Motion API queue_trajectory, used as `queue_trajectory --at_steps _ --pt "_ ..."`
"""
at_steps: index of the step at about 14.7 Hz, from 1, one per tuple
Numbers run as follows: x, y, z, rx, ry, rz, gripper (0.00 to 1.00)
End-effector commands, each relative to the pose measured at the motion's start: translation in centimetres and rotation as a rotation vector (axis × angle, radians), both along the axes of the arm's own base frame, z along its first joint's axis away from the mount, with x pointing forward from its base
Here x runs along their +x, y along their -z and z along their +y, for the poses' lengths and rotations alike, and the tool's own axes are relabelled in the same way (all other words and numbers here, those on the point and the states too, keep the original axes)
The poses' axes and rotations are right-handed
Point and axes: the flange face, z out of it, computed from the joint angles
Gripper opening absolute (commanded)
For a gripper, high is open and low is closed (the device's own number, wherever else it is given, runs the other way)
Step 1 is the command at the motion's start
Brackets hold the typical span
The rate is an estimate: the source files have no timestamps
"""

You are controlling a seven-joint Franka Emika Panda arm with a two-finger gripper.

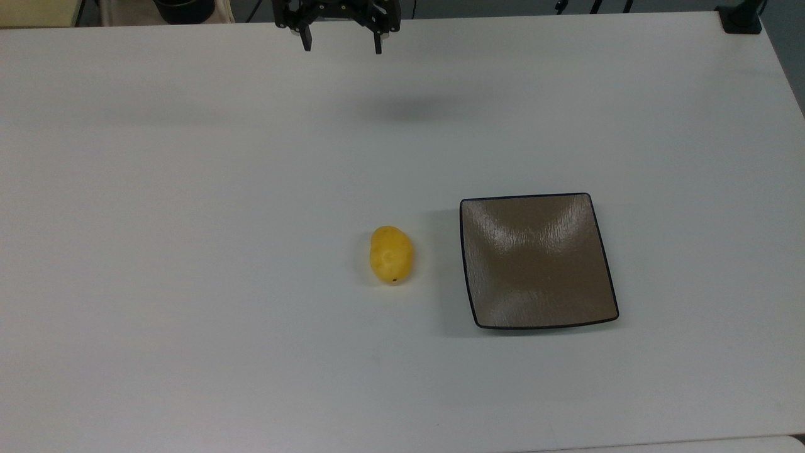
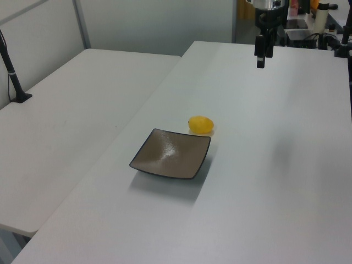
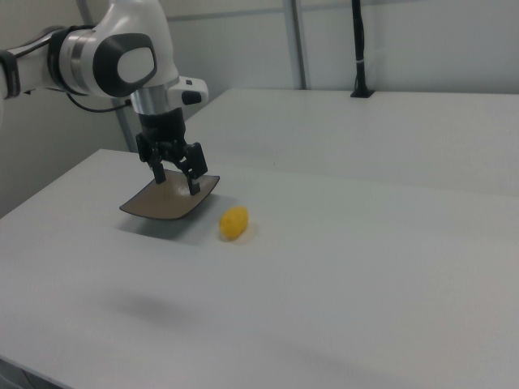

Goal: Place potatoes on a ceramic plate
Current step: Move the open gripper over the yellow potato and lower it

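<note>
A small bright yellow potato (image 1: 391,255) lies on the white table, just off the left edge of the square brown plate (image 1: 536,260) in the top view. The plate holds nothing. The potato (image 2: 201,125) also lies just beyond the plate (image 2: 171,153) in the left view, and the potato (image 3: 234,223) lies to the right of the plate (image 3: 166,200) in the right view. My gripper (image 1: 341,46) hangs open high above the table at the top view's upper edge, far from both. It holds nothing. The gripper (image 3: 177,181) points down with its fingers spread.
The white table (image 1: 188,283) spreads wide around the potato and plate. A second white table (image 2: 71,110) adjoins it in the left view. A black post base (image 1: 742,19) sits at the top view's upper right corner. The robot arm (image 3: 113,57) rises at the right view's left.
</note>
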Motion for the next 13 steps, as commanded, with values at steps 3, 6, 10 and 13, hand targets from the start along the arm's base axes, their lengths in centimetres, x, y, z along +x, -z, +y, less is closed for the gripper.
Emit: queue_trajectory --at_steps 3,6,10,13 --pt "2.4 -1.2 -1.4 -0.004 0.018 -0.008 1.0" --pt "2.4 -1.3 -1.4 -0.002 0.016 -0.01 1.0" --pt "4.7 0.7 -0.8 0.006 0.013 -0.02 1.0" --pt "7.3 3.2 0.1 -0.002 0.01 -0.072 1.0"
